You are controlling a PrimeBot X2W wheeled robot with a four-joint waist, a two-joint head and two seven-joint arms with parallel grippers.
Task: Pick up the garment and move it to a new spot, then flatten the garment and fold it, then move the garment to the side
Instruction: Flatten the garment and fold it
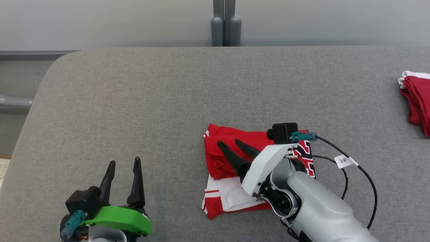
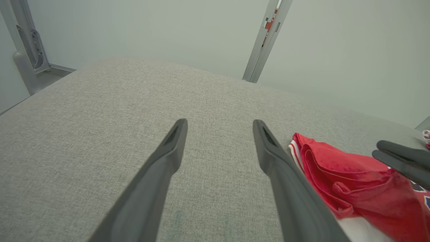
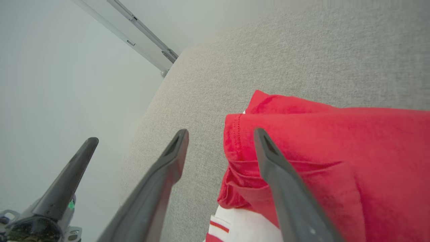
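**Both pincers wide, folded jersey under my right one**

My right gripper hangs over the red-and-white jersey, its two dark fingers spread wide with nothing between them. In my right wrist view one finger crosses the red cloth and the other lies over the bare grey cover beside the jersey's edge. I cannot tell whether the tips touch the fabric.

The jersey lies folded into a rough square on the grey cloth-covered table, toward the near edge and a little right of centre. A red layer is doubled over on top, a white panel with red stripes shows at its near left corner, and black-and-white lettering peeks out beside my wrist.

My left gripper sits at the near left, well apart from the jersey, fingers also wide and holding nothing, over bare table.

A second red garment with white trim lies bunched at the far right edge of the table. A black cable with a white tag loops from my right wrist camera.
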